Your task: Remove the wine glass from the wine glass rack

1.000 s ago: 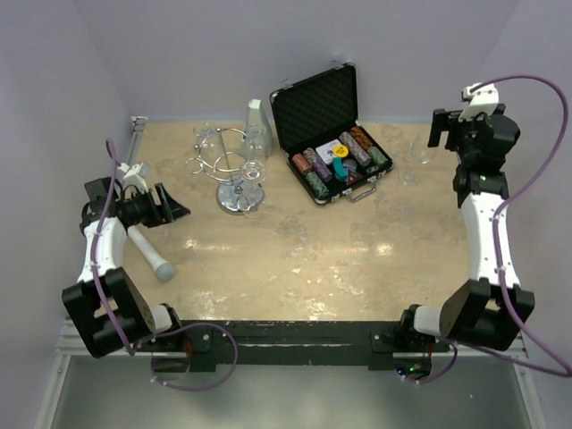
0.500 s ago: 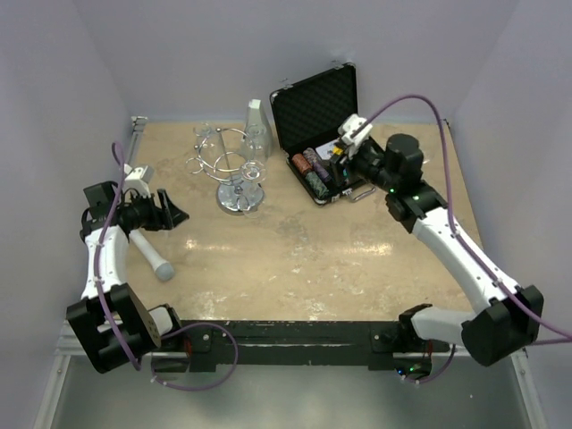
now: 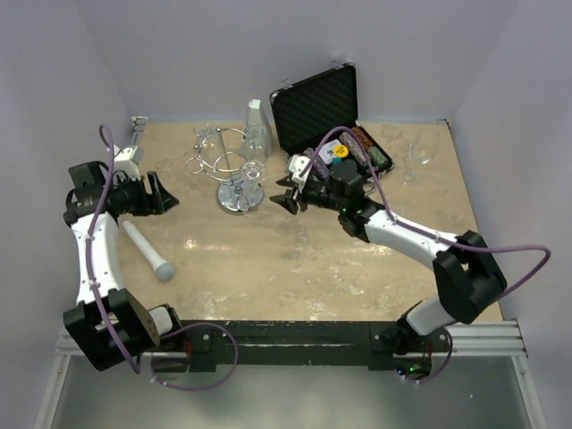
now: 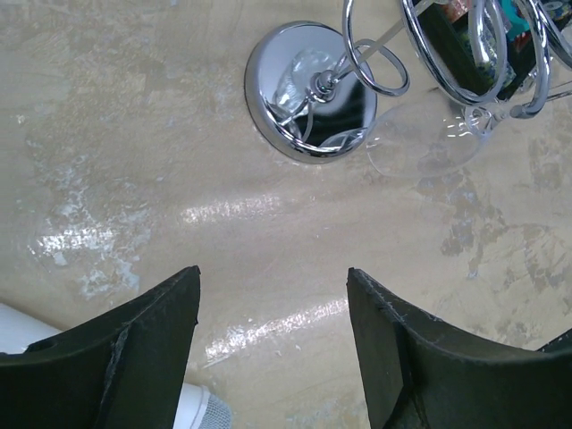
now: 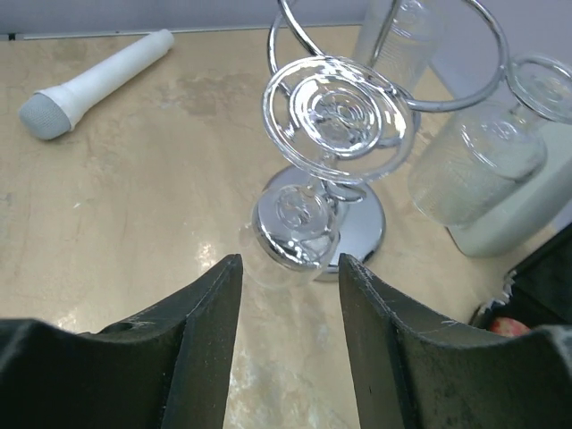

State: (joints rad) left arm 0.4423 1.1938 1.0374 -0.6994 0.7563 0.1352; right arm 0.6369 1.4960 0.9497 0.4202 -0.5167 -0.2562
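Observation:
The chrome wine glass rack (image 3: 239, 199) stands at the back left, with several clear glasses hanging upside down from its loops. In the right wrist view, one wine glass (image 5: 284, 243) hangs with its foot caught in a wire loop. Its bowl sits just beyond the tips of my right gripper (image 5: 288, 268), which is open and holds nothing. From above, that right gripper (image 3: 288, 199) is just right of the rack. My left gripper (image 3: 166, 195) hovers left of the rack, open and empty. The left wrist view shows the rack's mirrored base (image 4: 304, 98) and a glass bowl (image 4: 420, 143).
An open black case (image 3: 332, 125) of poker chips lies right of the rack. A white microphone (image 3: 148, 252) lies near the left arm. A tall white bottle (image 3: 255, 119) stands behind the rack. Another wine glass (image 3: 415, 163) stands on the table at the far right.
My right arm swung from the far right across the case to the rack, and its jaws narrowed. The left gripper drew back a little to the left.

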